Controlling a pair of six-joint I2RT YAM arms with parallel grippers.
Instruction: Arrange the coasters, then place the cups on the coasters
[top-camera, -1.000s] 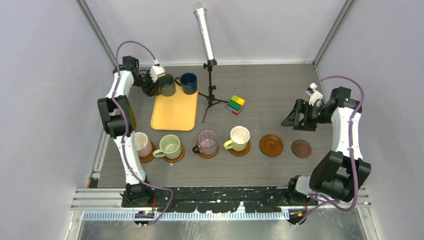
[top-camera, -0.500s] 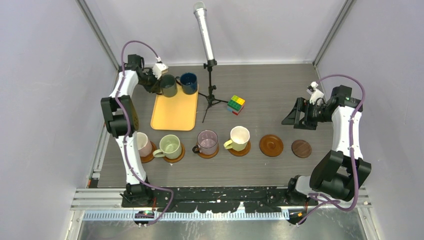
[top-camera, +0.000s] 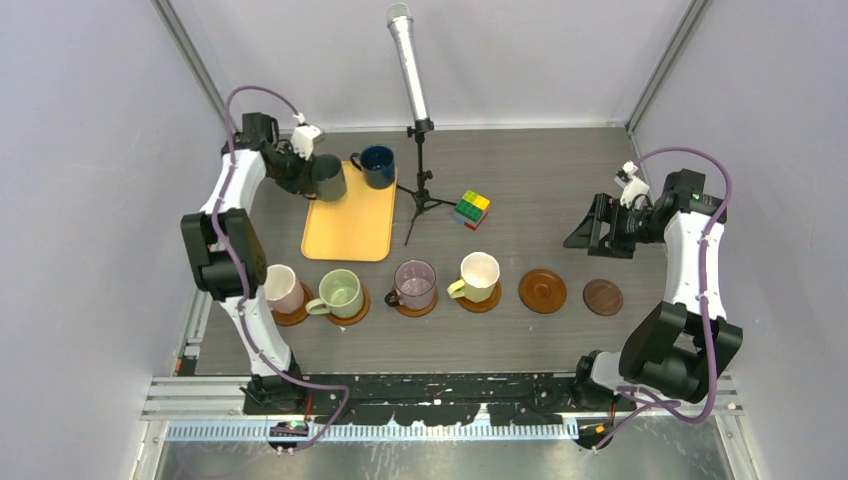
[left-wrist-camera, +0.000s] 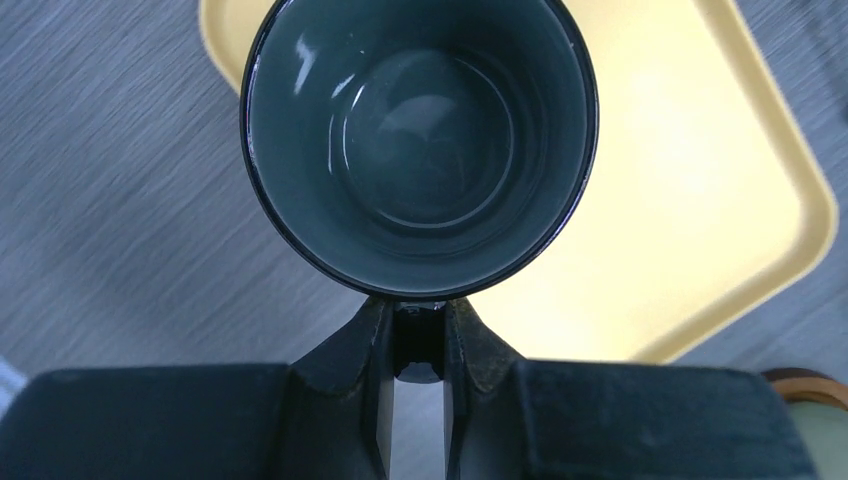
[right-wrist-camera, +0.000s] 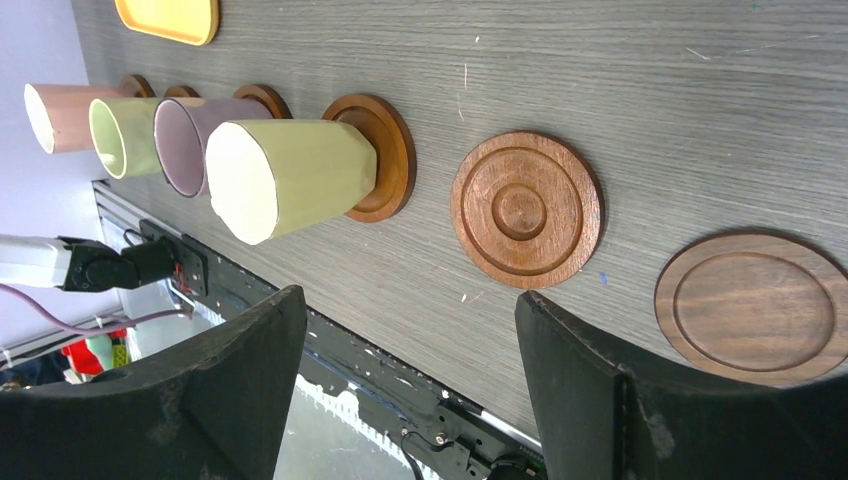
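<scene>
My left gripper (top-camera: 306, 168) (left-wrist-camera: 418, 322) is shut on the handle of the dark grey-green cup (top-camera: 327, 179) (left-wrist-camera: 420, 140), which is over the far left corner of the yellow tray (top-camera: 350, 228). The navy cup (top-camera: 377, 165) stands at the tray's far end. Pink (top-camera: 283, 288), pale green (top-camera: 340, 292), mauve (top-camera: 415, 283) and cream-yellow (top-camera: 480, 274) cups sit on coasters in a row. Right of them lie a bare brown coaster (top-camera: 543, 291) (right-wrist-camera: 527, 209) and a darker one (top-camera: 603, 297) (right-wrist-camera: 752, 305). My right gripper (top-camera: 600, 228) (right-wrist-camera: 410, 305) hangs open and holds nothing, beyond those two.
A microphone on a tripod stand (top-camera: 418, 130) stands at the tray's right side. A multicoloured cube (top-camera: 471, 209) lies right of it. Walls close in the table at the back and on both sides.
My left gripper has closed on the dark grey-green cup's handle and shifted it a little to the left, away from the navy cup. The right arm has not moved.
</scene>
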